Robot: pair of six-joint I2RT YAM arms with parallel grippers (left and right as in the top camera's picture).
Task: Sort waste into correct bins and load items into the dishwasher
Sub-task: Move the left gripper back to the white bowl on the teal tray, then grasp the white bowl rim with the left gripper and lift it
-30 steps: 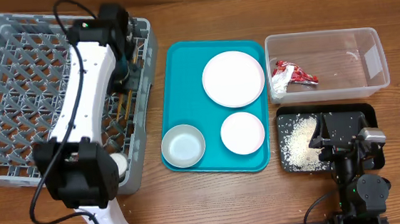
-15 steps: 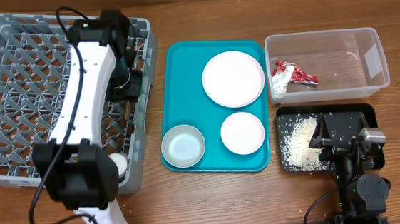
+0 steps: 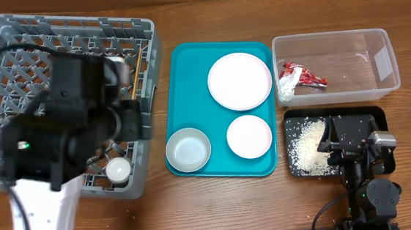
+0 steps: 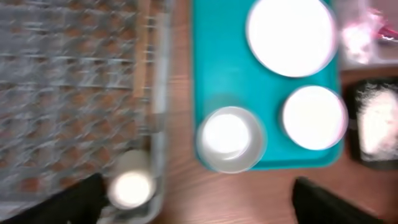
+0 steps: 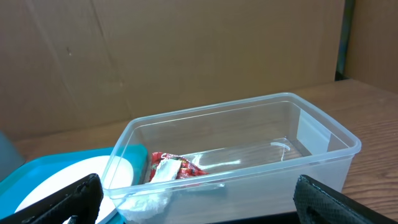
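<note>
right wrist view: right end effector (image 5: 196,186) spread wide, empty; beyond it the wrapper (image 5: 169,167) lies in the tub (image 5: 323,134). overhead adds rice (image 3: 305,147) in the black tray (image 3: 378,112) and chopsticks (image 3: 138,65) in the rack (image 3: 9,42). blurred left wrist view: left end effector (image 4: 196,190) released, empty, above bowl (image 4: 229,138), dish (image 4: 314,117), plate (image 4: 291,36).

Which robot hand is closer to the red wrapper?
Right. The right gripper sits over the black tray beside the tub holding the wrapper; the left gripper is far off above the grey rack.
</note>
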